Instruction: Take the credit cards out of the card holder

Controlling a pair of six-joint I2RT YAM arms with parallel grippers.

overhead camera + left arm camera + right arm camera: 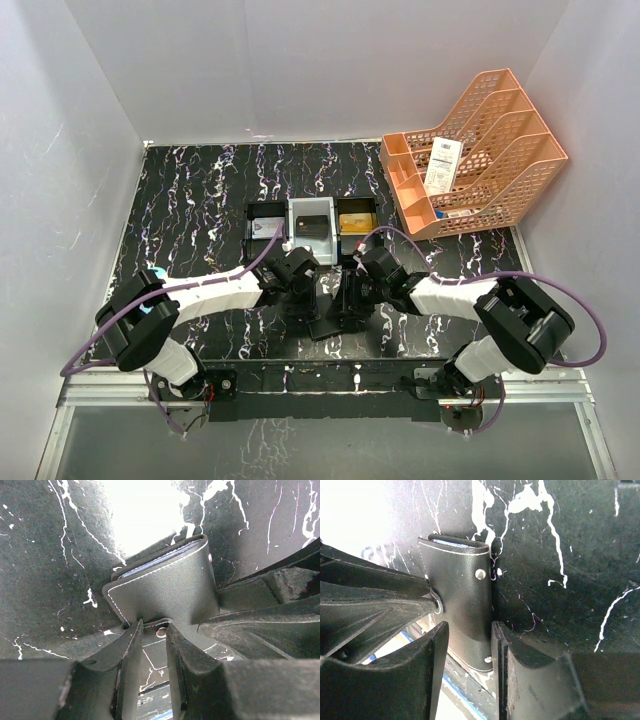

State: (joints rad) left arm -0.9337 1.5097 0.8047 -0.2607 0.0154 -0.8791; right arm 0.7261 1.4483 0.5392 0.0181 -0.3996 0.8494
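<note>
Left tool [153, 626] over half-hidden card holder [165, 587]

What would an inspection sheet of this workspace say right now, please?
Surface: black marbled mat, white-veined.
Job's things: card holder folded, between both grippers; credit cards lie in the three bins.
Clutter: orange file rack holding a paper slip, far right.
Grippers: right gripper closing on the holder; left gripper narrow at its edge, grip unclear.
Cables: purple cables loop off both arms, away from the holder.
Surroundings: white walls; nothing else seen.
</note>
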